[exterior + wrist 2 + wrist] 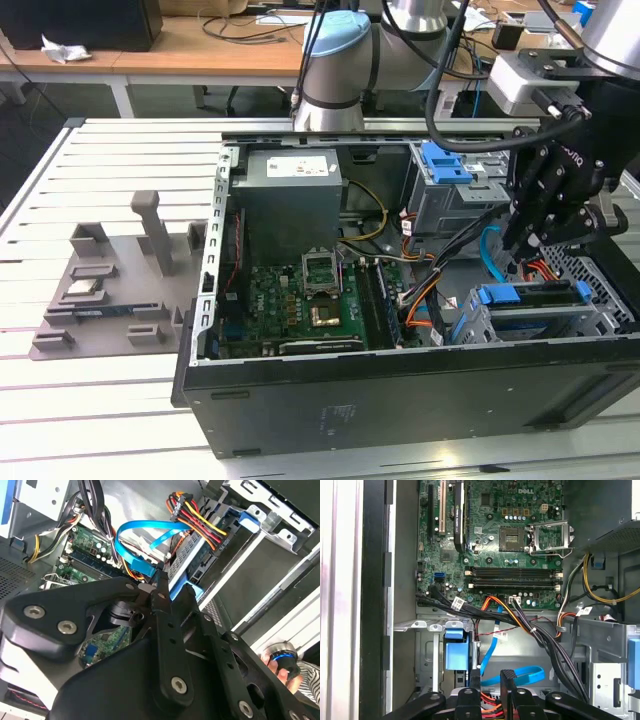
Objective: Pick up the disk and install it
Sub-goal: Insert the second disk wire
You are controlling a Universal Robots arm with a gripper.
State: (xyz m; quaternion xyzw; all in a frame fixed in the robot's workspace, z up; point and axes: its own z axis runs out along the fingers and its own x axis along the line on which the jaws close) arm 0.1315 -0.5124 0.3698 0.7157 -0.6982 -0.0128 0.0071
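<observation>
The disk (535,297) lies flat in the grey drive cage (480,325) at the front corner of the open computer case, on the exterior view's right, with its blue bracket (497,294) around its edges. In the second wrist view the disk (192,562) sits in the cage with red, yellow and black power wires (200,522) and a blue data cable (145,535) running to its end. My gripper (520,248) hangs just above and behind the disk, its fingers a narrow gap apart with nothing between them, as seen in both wrist views (172,586) (491,676).
The case (400,400) holds a green motherboard (300,300), a grey power supply (292,190) and a second blue-topped cage (445,165). Cable bundles (520,625) cross the middle. A grey fixture tray (110,290) with small parts lies at the exterior view's left. A striped sleeve (310,680) shows beside the case.
</observation>
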